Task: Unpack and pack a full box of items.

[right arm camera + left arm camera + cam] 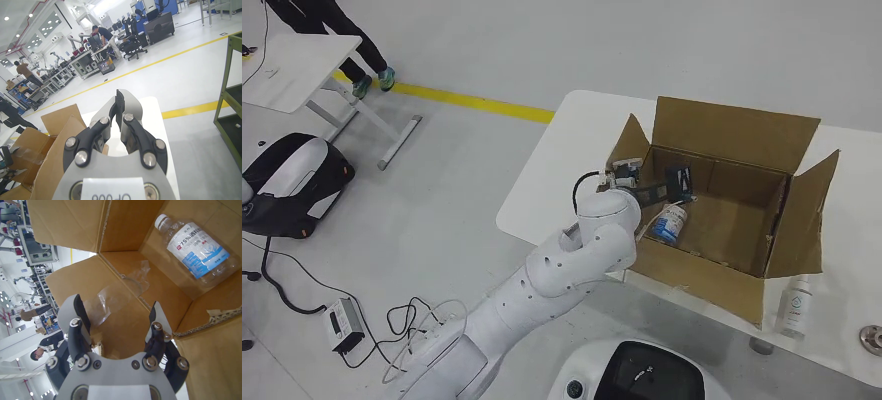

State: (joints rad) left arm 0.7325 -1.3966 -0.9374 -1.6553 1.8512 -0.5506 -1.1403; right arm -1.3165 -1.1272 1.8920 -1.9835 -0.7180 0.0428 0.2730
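Left wrist view: the left fingers [83,313] stand spread and empty over the cardboard box's open left flap. The clear plastic bottle [198,251], white-capped with a blue-and-white label, lies on its side on the box bottom, apart from them. Crinkled clear tape [105,306] clings to the corrugated seam. The right fingers [132,108] are pressed together, holding nothing, over the white tabletop [151,121] beside the box. A second bottle [795,308] stands upright near the tabletop's near edge. Glossy pale floor [170,72] surrounds.
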